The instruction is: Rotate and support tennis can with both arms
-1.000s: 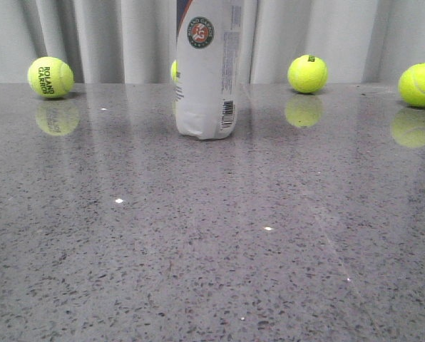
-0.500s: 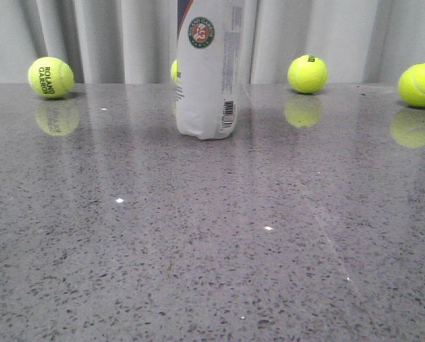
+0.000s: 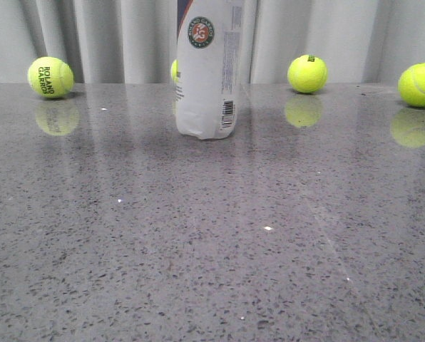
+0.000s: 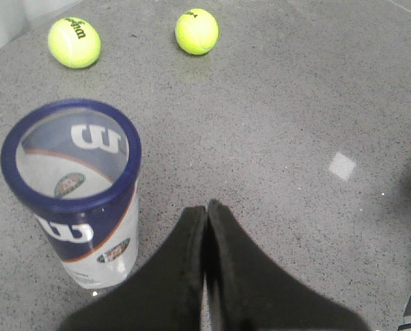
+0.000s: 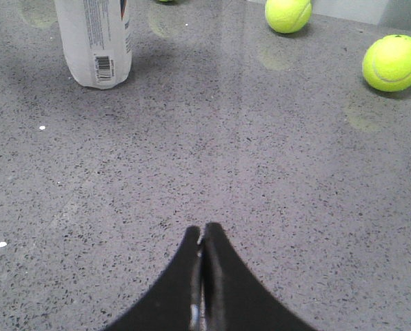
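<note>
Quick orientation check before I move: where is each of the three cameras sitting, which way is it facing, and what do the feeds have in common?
Front view: low at the table edge, facing forward toward the curtain; shows the upright tennis can and tennis balls; no arm visible.
Left wrist view: above the can, looking steeply down into its open navy rim; the left gripper shows, fingers together.
Right wrist view: further back, angled down across the table at the can; the right gripper shows, fingers together.
All three share the can.

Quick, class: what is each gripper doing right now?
Left gripper: closed, holding nothing, beside the tennis can.
Right gripper: closed, holding nothing.
</note>
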Motion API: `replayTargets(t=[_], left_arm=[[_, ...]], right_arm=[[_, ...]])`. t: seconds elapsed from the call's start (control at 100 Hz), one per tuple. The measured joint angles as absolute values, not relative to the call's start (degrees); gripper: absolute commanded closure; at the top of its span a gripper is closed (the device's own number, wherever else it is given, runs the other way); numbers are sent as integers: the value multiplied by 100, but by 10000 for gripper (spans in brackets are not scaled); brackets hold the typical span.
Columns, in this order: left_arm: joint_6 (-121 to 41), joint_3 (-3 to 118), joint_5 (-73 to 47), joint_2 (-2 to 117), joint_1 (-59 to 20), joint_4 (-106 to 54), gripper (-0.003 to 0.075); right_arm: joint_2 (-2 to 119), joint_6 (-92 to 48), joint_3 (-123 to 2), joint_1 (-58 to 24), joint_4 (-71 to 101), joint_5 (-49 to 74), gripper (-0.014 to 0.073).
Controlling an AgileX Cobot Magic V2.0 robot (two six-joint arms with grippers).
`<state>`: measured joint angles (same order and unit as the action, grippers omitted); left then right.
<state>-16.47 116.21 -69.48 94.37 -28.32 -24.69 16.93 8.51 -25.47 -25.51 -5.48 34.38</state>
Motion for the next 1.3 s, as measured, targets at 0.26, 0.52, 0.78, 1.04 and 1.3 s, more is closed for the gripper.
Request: replayTargets(t=[0.26, 0.52, 0.78, 1.04, 1.3], left_arm=[[-1647, 10200, -6128, 8517, -2832, -2398, 740], [-1647, 8228, -4934, 7304, -2832, -2290, 740], [-1647, 7059, -4356, 6511, -2832, -1938, 740], [-1647, 6469, -3918, 6340, -2832, -1642, 740], [-1647, 6304, -3433, 6229, -2832, -1560, 740]], right_arm=[[1693, 851, -2547, -2551, -548, 3438, 661], [1693, 851, -2547, -2551, -548, 3438, 661], [1693, 851, -2547, -2551, -548, 3438, 661], [1693, 851, -2547, -2551, -548, 3438, 661], [1693, 851, -2547, -2551, -548, 3438, 661]])
